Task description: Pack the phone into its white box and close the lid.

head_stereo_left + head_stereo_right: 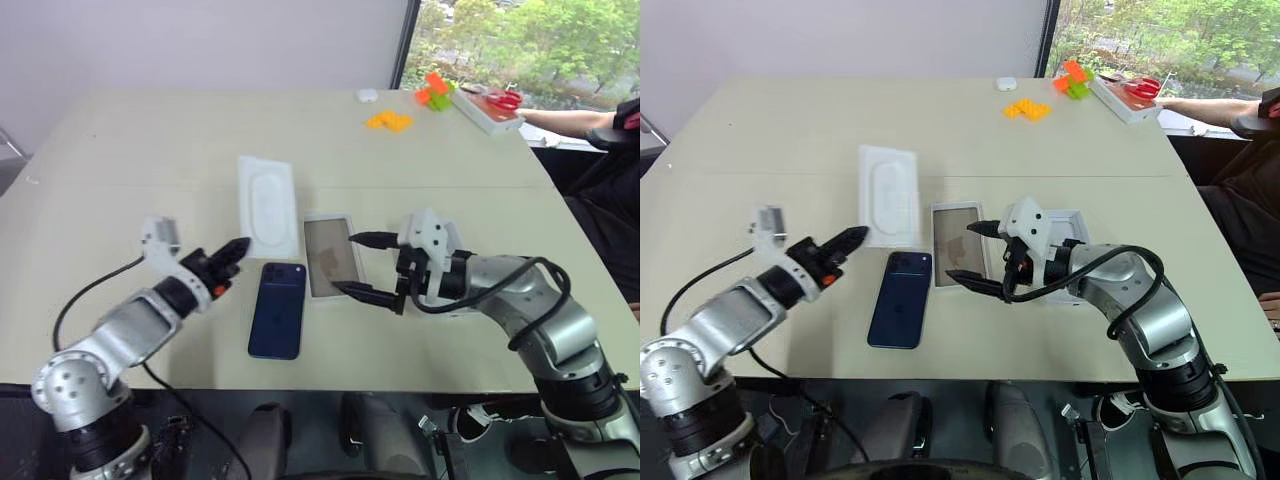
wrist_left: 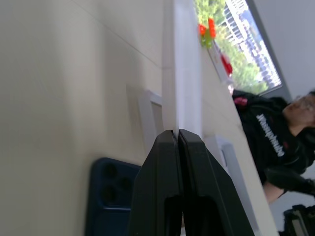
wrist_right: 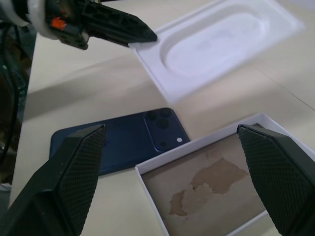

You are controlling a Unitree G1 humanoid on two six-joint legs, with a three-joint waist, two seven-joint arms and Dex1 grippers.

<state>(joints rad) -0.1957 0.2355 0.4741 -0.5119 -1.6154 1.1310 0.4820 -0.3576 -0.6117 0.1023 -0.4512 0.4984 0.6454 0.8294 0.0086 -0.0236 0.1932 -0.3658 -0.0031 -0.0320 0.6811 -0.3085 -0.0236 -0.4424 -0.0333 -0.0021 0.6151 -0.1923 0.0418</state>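
The phone lies flat, back up, near the front edge of the table, its camera cluster at the far corner. Just beside it at 3 o'clock sits the white box, open, its brownish inside showing a torn patch. The right gripper hovers over the near right part of that box with its 2 black fingers spread wide, one at 12 o'clock and one at 6 o'clock of the gap, holding nothing. The lid lies at 3 o'clock of the box, mostly hidden behind the right wrist. At 12 o'clock from the phone, held up in the air, is a white moulded insert with an oval recess. The left gripper has its 2 fingers pressed together on the insert's thin edge, tips right at its near left corner, at 10 o'clock from the phone. Far off at 1 o'clock lie orange blocks, and a person's arm rests at the table's edge.
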